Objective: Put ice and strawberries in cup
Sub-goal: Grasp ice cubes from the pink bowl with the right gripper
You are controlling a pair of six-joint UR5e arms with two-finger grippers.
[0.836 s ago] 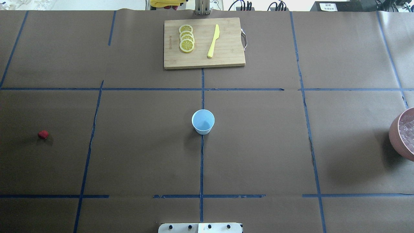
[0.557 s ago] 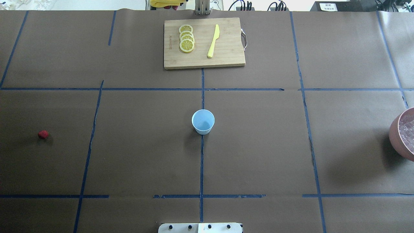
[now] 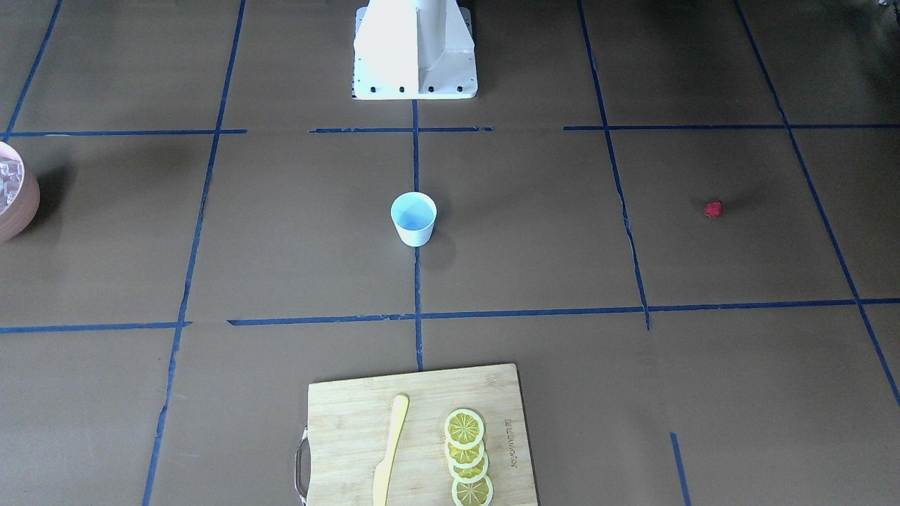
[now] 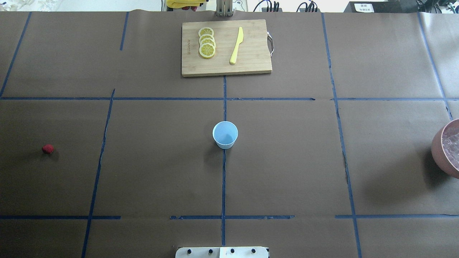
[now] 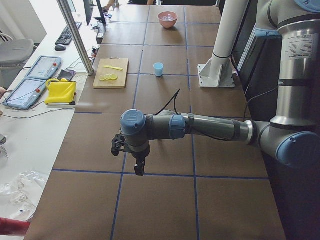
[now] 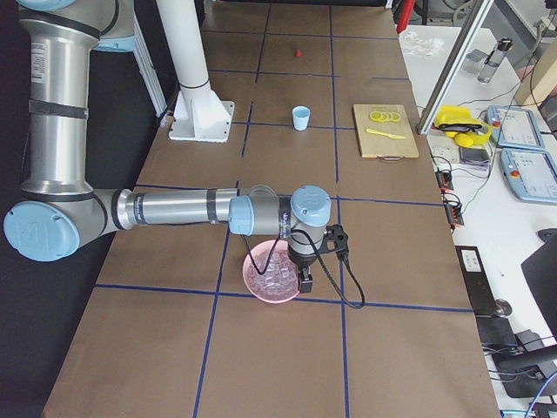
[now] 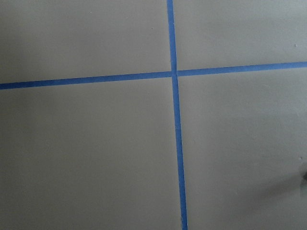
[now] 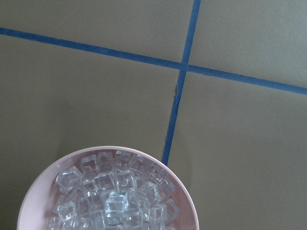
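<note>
The white cup [image 4: 225,135] with a pale blue inside stands upright at the table's middle, also in the front view [image 3: 413,218]. The red strawberry [image 4: 47,149] lies alone far on the left. Several clear ice cubes [image 8: 115,196] fill the pinkish-brown bowl [image 4: 439,150] at the right edge. My left gripper [image 5: 138,167] hangs above bare table, seen only in the left side view. My right gripper [image 6: 303,280] hangs over the bowl's edge [image 6: 261,289], seen only in the right side view. I cannot tell whether either is open or shut.
A wooden cutting board [image 4: 251,64] at the far middle carries lemon slices [image 4: 207,46] and a yellow knife [image 4: 236,45]. The robot's base [image 3: 415,49] stands at the near middle. Blue tape lines cross the brown table cover.
</note>
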